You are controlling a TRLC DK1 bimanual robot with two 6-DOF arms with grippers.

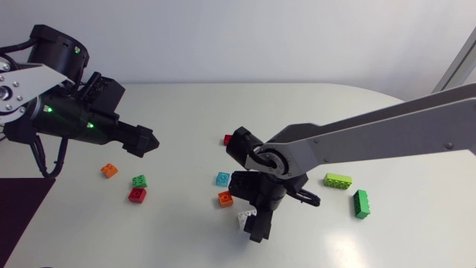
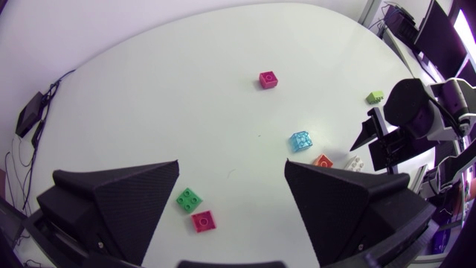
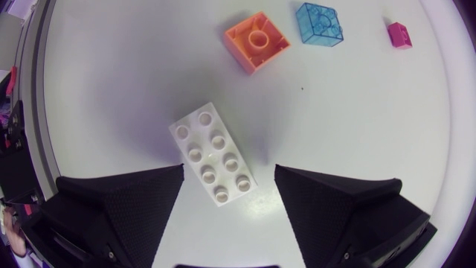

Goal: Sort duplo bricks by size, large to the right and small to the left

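Observation:
A large white brick (image 3: 214, 155) lies flat on the table, its near end between the fingertips of my right gripper (image 3: 229, 170). That gripper is open, with a gap showing on both sides of the brick. From the head view the right gripper (image 1: 253, 223) points down over the white brick (image 1: 245, 218). A small orange brick (image 3: 256, 41), a cyan one (image 3: 320, 22) and a magenta one (image 3: 398, 33) lie ahead of it. My left gripper (image 1: 145, 140) hangs open and empty above the table's left part, over a small green brick (image 2: 189, 199) and a red one (image 2: 202, 220).
A lime large brick (image 1: 338, 181) and a dark green large brick (image 1: 361, 203) lie at the right. Another small orange brick (image 1: 109, 170) sits at the left, near the green (image 1: 139, 181) and red (image 1: 137, 195) ones. My right arm (image 1: 372, 134) crosses the table's right half.

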